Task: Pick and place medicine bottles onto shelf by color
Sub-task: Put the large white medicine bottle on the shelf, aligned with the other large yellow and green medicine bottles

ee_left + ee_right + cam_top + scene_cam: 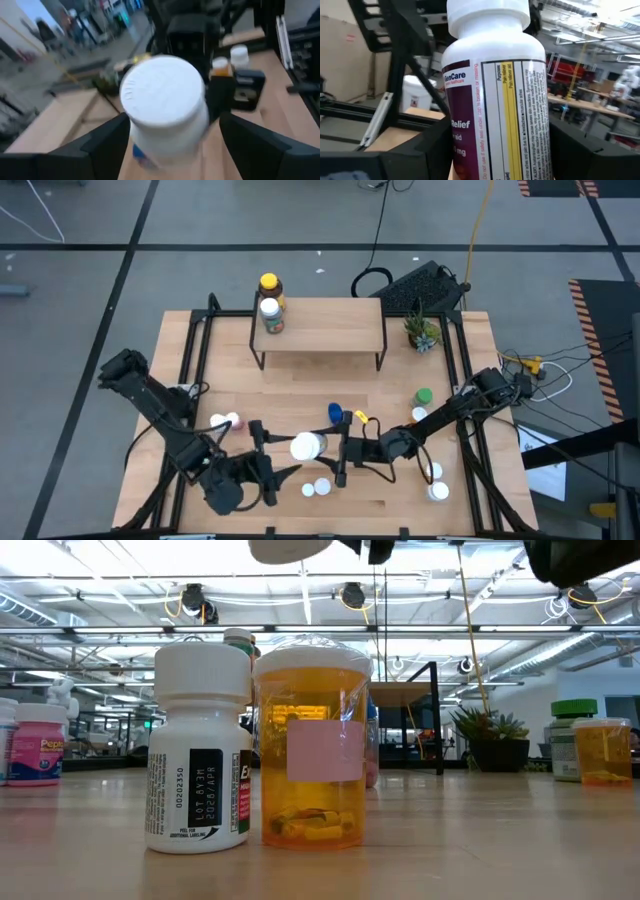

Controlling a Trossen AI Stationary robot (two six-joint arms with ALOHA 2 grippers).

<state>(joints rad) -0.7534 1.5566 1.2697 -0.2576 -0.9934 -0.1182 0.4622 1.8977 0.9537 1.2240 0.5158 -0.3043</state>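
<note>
A white medicine bottle (pixel 308 446) with a white cap and a maroon label is held above the table's near middle. My right gripper (pixel 337 456) is shut on it. My left gripper (pixel 282 452) is open. Its fingers (pixel 107 145) stand on either side of the bottle's cap end (pixel 162 97), with a gap showing at one side. The shelf (pixel 320 330) stands at the far middle. On its left end stand a yellow-capped bottle (pixel 268 285) and a white-capped grey-teal one (pixel 270 315). My right gripper pinches the white bottle's lower body (pixel 460 150) between its two fingers, coming level from the table's right. The bottle stands roughly upright across the fingers, cap (pixel 487 12) up. In the low view the bottle (pixel 290 548) is lifted clear of the table.
Loose bottles stand on the table: blue (pixel 335 412), green-capped (pixel 424 396), white ones (pixel 320 488) (pixel 437 490) and a pink one (pixel 225 422). A potted plant (pixel 422 332) stands right of the shelf. Close to the low camera stand a white bottle (pixel 198 750) and an orange one (pixel 312 750).
</note>
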